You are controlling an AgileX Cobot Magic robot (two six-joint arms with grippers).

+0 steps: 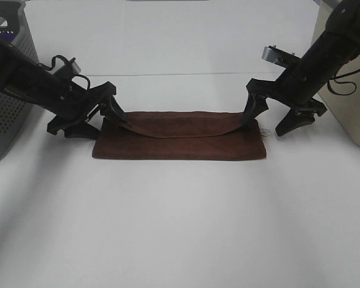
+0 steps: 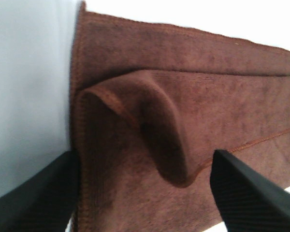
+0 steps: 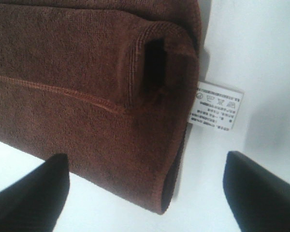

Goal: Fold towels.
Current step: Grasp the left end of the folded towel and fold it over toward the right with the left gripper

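Observation:
The reddish-brown towel [image 1: 180, 141] lies on the white table, folded in half into a long strip, and its upper layer sags along the far edge. My left gripper [image 1: 99, 123] stands open over the strip's left end. In the left wrist view the towel [image 2: 183, 96] has a humped top corner lying loose between the spread fingers [image 2: 38, 193]. My right gripper [image 1: 273, 120] stands open over the right end. The right wrist view shows the towel [image 3: 87, 72] with a puckered corner and its white tag [image 3: 217, 106] on the table, touching neither finger.
A grey perforated basket [image 1: 12, 96] stands at the far left, behind the left arm. A beige bin [image 1: 357, 114] stands at the right edge, close to the right arm. White tabletop [image 1: 180, 228] stretches in front of the towel.

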